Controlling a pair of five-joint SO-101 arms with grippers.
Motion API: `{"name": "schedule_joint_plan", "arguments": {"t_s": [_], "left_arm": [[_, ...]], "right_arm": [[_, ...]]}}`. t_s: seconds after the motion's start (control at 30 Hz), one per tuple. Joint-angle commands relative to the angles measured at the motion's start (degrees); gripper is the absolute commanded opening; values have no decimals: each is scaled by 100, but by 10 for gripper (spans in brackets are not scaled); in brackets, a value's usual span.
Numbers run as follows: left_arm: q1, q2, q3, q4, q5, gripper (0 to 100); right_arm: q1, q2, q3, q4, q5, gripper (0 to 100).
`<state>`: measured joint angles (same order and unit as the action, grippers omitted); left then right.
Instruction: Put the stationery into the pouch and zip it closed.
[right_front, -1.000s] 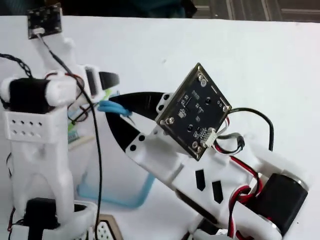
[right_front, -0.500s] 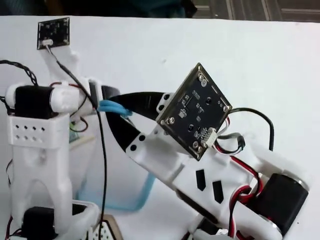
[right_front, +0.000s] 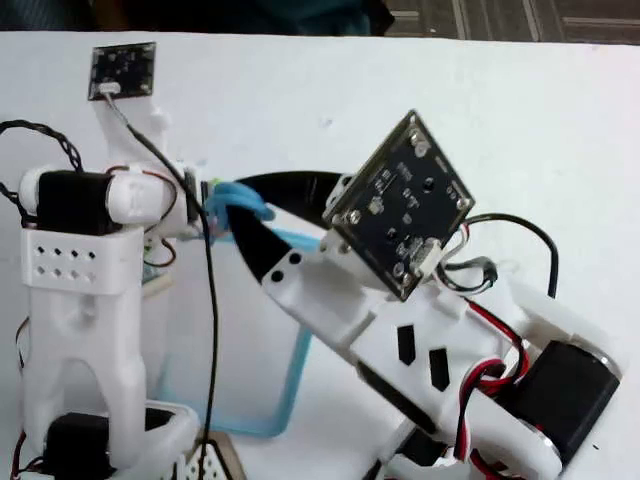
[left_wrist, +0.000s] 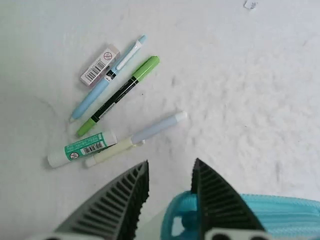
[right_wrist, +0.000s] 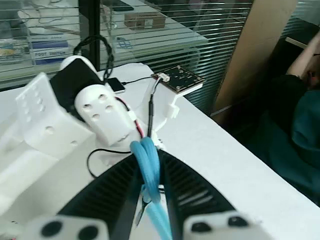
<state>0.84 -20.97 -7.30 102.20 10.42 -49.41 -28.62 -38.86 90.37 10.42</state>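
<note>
Several stationery items lie loose on the white table in the left wrist view: a small eraser (left_wrist: 100, 66), a light blue pen (left_wrist: 107, 77), a green marker (left_wrist: 120, 95), a green-labelled glue stick (left_wrist: 82, 149) and a pale pen (left_wrist: 137, 137). My left gripper (left_wrist: 170, 197) hangs open just short of them, nothing between its fingers. The light blue pouch (left_wrist: 260, 215) lies right beside one finger (left_wrist: 215, 205). My right gripper (right_wrist: 149, 159) is shut on the pouch's blue loop (right_wrist: 150, 172), holding it up off the table (right_front: 238, 198). The pouch's blue edge (right_front: 292, 375) stretches below the loop.
The left arm's white body (right_front: 85, 300) stands tight against the pouch and the right gripper's black fingers (right_front: 265, 250). Cables trail from both arms. The white table (right_front: 520, 120) stretches out to the right and far side.
The right gripper has drawn the blue loop up and back, stretching the pouch longer. The left arm has shifted slightly towards the pouch.
</note>
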Motion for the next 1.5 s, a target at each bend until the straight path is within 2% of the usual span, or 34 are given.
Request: {"name": "schedule_joint_plan", "arguments": {"t_s": [0.0,0.1,0.27,0.5,0.67,1.0,1.1,1.23,1.33,1.47], "left_arm": [[31,-215,-18,9,-422,76],[40,-215,-9,18,-765,23],[40,-347,88,44,-835,28],[-4,-901,1380,35,-835,207],[-22,-971,1600,35,-1055,215],[-13,-971,1574,26,-1055,216],[-163,-971,1547,18,-1037,217],[-822,-971,1125,18,-703,217],[-1112,-954,923,18,-686,217],[-1165,-971,923,18,-668,217]], "right_arm": [[338,-92,-26,-4,53,18],[567,-92,-26,4,53,18],[725,-92,-26,4,53,18],[725,-92,-26,4,53,18],[725,-92,-26,4,53,18],[734,-75,-35,-84,53,18],[1138,-40,-26,-532,9,18],[1763,-31,-26,-1780,9,18],[1921,-31,-26,-2607,9,18],[1930,-31,-26,-3371,44,18]]}}
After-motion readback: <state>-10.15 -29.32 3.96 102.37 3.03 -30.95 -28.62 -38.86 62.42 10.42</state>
